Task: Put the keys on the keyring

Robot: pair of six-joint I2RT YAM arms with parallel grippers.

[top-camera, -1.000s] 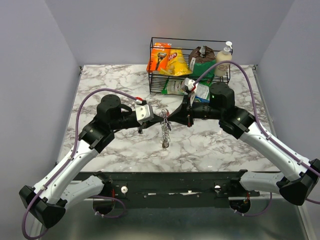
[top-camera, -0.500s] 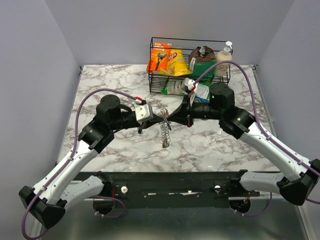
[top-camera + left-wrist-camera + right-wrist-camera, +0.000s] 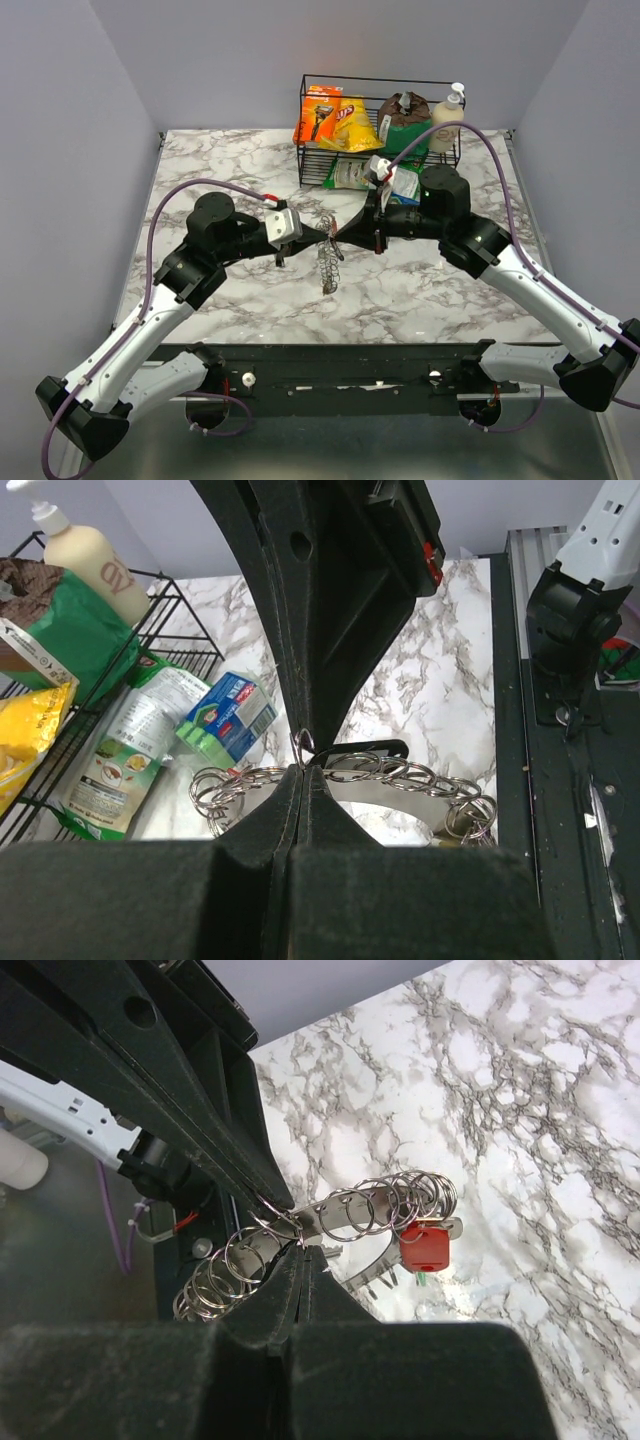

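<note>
The left claw [image 3: 318, 236] and right claw [image 3: 338, 229] meet tip to tip above the table [image 3: 220, 170], just in front of the basket [image 3: 380, 82]. The keyring [image 3: 328, 262] hangs between them, its chain of links dangling toward the marble; whether it touches, I cannot tell. In the left wrist view the left claw's jaws are pressed tight together, with a small wire loop of the keyring nipped at their tips. In the right wrist view the right claw's jaws are likewise closed, pinching the links partway along. The red tag [image 3: 425, 1245] hangs from the links beside those tips; a toothed silver key [image 3: 372, 1268] shows just beneath the links.
</note>
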